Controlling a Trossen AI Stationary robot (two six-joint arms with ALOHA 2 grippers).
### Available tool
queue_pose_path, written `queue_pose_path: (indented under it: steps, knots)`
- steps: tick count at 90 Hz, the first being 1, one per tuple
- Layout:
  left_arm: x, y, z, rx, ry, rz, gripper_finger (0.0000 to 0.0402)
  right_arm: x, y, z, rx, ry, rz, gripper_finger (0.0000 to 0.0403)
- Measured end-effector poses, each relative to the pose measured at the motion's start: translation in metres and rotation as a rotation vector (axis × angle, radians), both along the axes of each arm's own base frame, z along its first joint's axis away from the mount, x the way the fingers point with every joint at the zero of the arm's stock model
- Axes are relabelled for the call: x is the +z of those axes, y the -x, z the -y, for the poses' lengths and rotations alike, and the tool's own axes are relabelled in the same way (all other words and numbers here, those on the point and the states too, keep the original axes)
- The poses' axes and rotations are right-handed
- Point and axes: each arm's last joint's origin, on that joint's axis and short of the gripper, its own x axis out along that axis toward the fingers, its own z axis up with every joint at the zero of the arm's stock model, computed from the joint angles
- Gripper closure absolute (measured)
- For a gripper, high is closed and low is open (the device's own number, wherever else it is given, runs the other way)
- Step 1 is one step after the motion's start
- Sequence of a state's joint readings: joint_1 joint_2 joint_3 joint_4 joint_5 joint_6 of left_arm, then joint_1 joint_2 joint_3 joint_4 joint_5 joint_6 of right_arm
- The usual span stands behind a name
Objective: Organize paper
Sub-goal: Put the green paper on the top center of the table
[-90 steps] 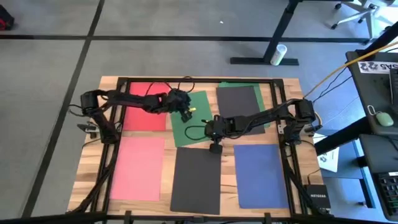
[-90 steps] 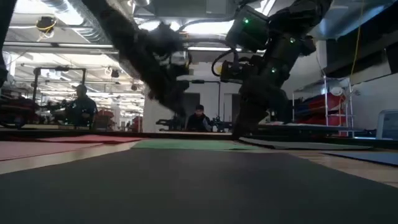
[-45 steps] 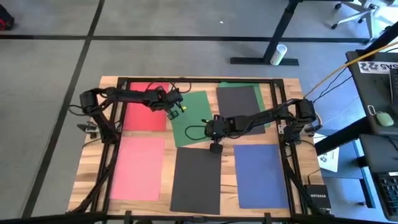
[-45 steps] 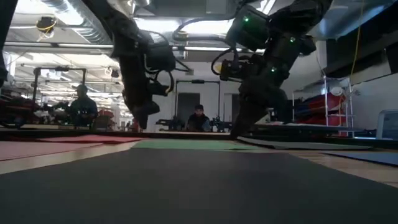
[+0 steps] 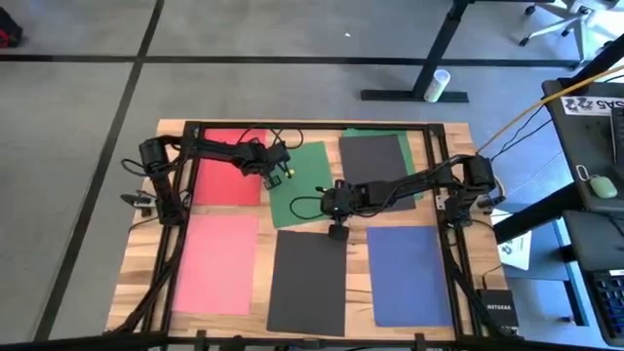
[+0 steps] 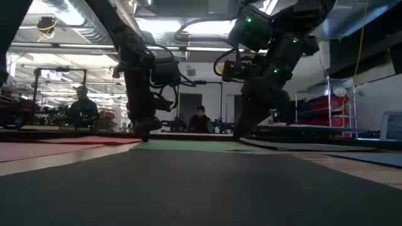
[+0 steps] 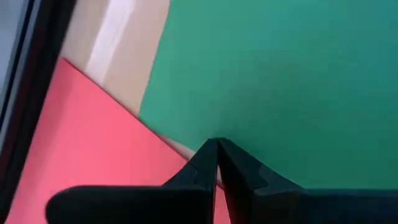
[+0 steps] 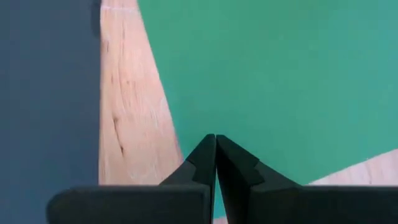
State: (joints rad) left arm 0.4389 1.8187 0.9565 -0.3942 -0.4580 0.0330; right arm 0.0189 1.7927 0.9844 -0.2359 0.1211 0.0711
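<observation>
Several coloured sheets lie flat on the wooden table: red (image 5: 229,168) far left, green (image 5: 307,180) far middle, dark grey (image 5: 375,161) far right, pink (image 5: 216,263), a second dark grey (image 5: 310,283) and blue (image 5: 409,275) along the near side. My left gripper (image 5: 274,171) is shut and points down at the green sheet's left edge, by the red sheet (image 7: 93,143). My right gripper (image 5: 332,205) is shut and down on the green sheet (image 8: 280,74) near its near right corner. My left gripper has its shut fingertips (image 7: 216,144) down at the green sheet's left edge (image 7: 186,127), beside the strip of bare wood next to the red sheet. The fingers come from above. I cannot tell whether they touch the sheet or the wood. My right gripper presses its shut fingertips (image 8: 215,140) down on the green sheet near its near right corner (image 8: 239,124). The fingers come from above, slanting from the table's right. The sheet lies flat on the table under them.
A further green sheet's edge (image 5: 417,161) shows under the far dark grey sheet. A black frame (image 5: 312,125) runs around the table's edges. Bare wood (image 5: 268,216) shows between the sheets. People sit in the room behind (image 6: 201,119).
My left gripper has gone from above the green sheet toward the table's left edge and down, until its tip is at table level by the green sheet's left edge. My right gripper and the sheets have kept still.
</observation>
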Motion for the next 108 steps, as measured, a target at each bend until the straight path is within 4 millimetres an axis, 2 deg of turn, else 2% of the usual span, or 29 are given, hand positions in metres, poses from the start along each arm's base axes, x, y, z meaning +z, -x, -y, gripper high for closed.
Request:
queue_pose_path:
  steps: [35,45,61,70,86,97,108]
  knots:
    - [0.006,-0.01,-0.009,-0.048,-0.023,0.077,0.0402,0.0,0.0,0.0,0.0,-0.001,0.002,0.0403]
    - [0.012,-0.011,-0.004,-0.048,-0.027,0.093,0.0402,0.0,0.0,0.0,-0.001,-0.001,0.001,0.0403]
    - [0.033,-0.022,0.026,-0.153,0.025,0.205,0.0402,0.0,0.0,0.0,-0.001,0.0,-0.001,0.0403]
    - [0.042,-0.026,0.047,-0.212,0.115,0.255,0.0402,0.0,0.0,0.0,0.0,0.0,-0.001,0.0403]
    - [0.032,-0.027,0.092,-0.318,0.352,0.191,0.0402,0.0,0.001,0.0,0.0,0.001,-0.01,0.0403]
    - [0.025,-0.029,0.114,-0.361,0.379,0.15,0.0402,0.0,0.001,0.0,0.0,0.001,-0.01,0.0403]
    - [0.019,-0.031,0.123,-0.378,0.379,0.125,0.0402,0.0,0.001,0.0,0.0,0.001,-0.01,0.0403]
